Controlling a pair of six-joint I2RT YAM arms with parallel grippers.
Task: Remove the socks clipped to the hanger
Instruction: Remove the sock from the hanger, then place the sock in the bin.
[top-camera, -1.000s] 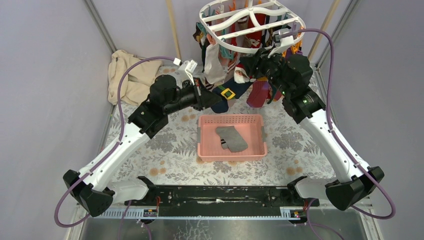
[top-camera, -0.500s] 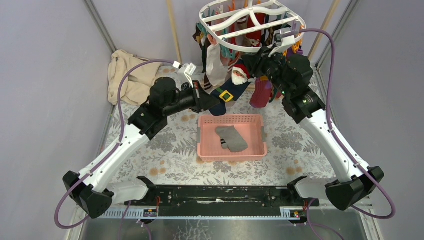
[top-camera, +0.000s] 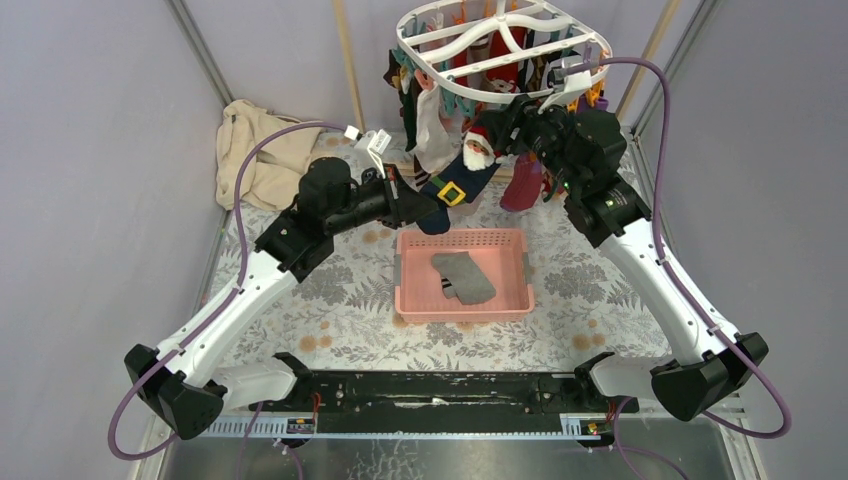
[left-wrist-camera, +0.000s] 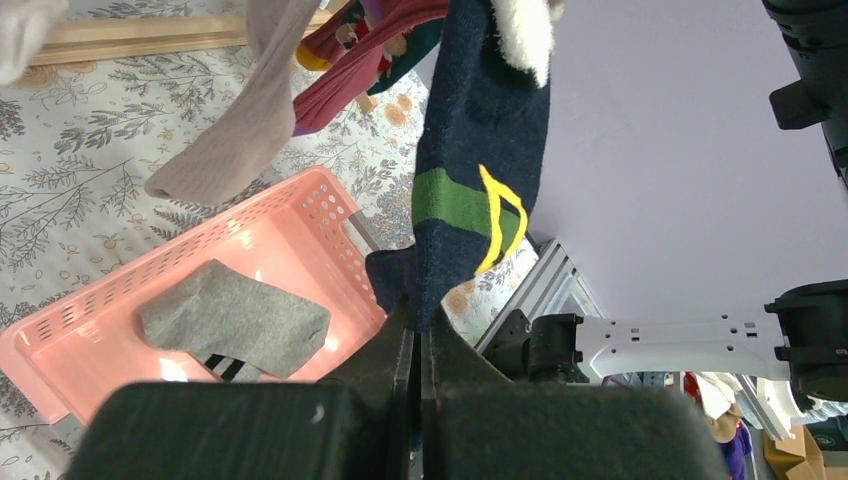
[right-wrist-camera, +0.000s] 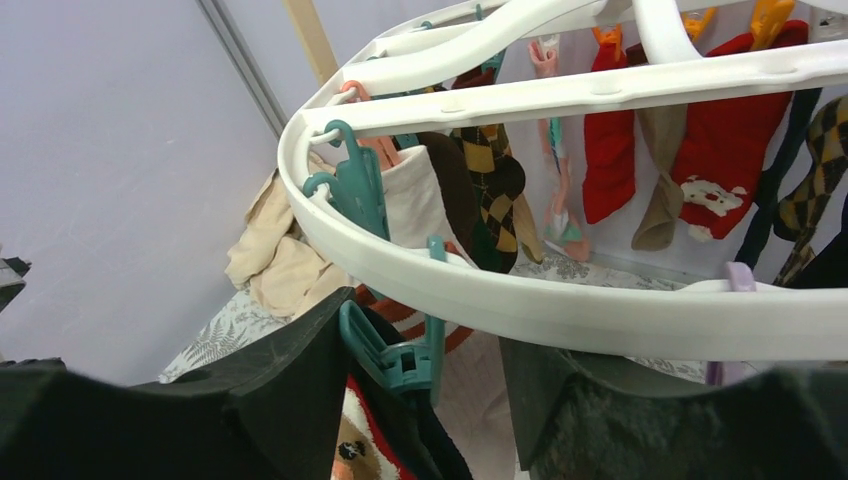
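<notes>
The white oval hanger (top-camera: 470, 98) hangs at the back with several socks clipped under its rim (right-wrist-camera: 560, 300). A navy Santa sock (top-camera: 455, 185) with a green band and yellow buckle (left-wrist-camera: 475, 150) stretches down from it toward the left. My left gripper (top-camera: 425, 212) is shut on that sock's toe (left-wrist-camera: 418, 325). My right gripper (top-camera: 505, 125) is open just under the rim (right-wrist-camera: 425, 330), its jaws either side of a teal clip (right-wrist-camera: 395, 360) that holds the sock's top. The left finger touches the clip.
A pink slotted basket (top-camera: 463, 314) sits mid-table with a grey sock (top-camera: 463, 277) in it. A beige cloth (top-camera: 262, 150) lies at the back left. Wooden poles (top-camera: 347, 55) stand behind the hanger. Red, argyle and tan socks (right-wrist-camera: 610, 150) hang on the far rim.
The right jaws have opened wider around the teal clip. The hanger has shifted slightly up and back. The left gripper keeps its hold on the navy sock's toe.
</notes>
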